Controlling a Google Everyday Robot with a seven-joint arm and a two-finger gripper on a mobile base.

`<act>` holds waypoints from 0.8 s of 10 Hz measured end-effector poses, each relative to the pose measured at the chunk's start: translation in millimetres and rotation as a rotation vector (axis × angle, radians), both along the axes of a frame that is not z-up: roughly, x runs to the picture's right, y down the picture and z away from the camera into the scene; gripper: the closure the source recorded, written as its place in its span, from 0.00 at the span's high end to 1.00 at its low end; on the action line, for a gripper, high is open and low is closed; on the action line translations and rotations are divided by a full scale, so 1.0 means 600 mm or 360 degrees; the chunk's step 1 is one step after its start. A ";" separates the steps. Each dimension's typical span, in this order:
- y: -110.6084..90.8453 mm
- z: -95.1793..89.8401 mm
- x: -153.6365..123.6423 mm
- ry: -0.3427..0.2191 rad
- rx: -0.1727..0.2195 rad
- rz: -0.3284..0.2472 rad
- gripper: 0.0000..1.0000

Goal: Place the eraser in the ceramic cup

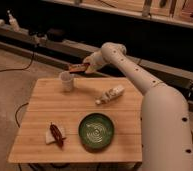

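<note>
The white ceramic cup (pixel 66 81) stands upright near the far left of the wooden table (pixel 45 107). My gripper (pixel 81 68) is at the end of the white arm, just above and to the right of the cup, shut on the eraser (pixel 76 67), a small flat dark block with a reddish-orange edge. The eraser hangs in the air a little higher than the cup's rim, close to its right side.
A white bottle-like object (pixel 110 95) lies on the table right of the cup. A green bowl (pixel 96 131) sits near the front. A red chili pepper on a white piece (pixel 55 134) lies at the front left. A dark ledge with cables runs behind the table.
</note>
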State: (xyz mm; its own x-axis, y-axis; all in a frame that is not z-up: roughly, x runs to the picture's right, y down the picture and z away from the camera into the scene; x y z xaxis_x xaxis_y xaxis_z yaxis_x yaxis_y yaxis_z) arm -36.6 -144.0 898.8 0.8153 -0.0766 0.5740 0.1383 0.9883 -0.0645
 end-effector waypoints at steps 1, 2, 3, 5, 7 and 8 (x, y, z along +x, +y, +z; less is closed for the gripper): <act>-0.008 -0.001 -0.008 -0.0008 0.0009 -0.0017 0.00; -0.012 0.000 -0.019 -0.0012 0.0017 -0.0037 0.00; -0.013 0.001 -0.031 -0.0016 0.0024 -0.0058 0.00; -0.012 0.006 -0.055 -0.0026 0.0030 -0.0101 0.00; -0.010 0.007 -0.071 -0.0038 0.0026 -0.0132 0.00; -0.009 0.007 -0.076 -0.0042 0.0022 -0.0141 0.00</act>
State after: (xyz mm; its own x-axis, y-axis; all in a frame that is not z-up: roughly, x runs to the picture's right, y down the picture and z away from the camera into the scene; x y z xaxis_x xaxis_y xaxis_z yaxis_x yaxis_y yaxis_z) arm -82.1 -149.7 903.0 0.7894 -0.1560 0.5938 0.2268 0.9729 -0.0459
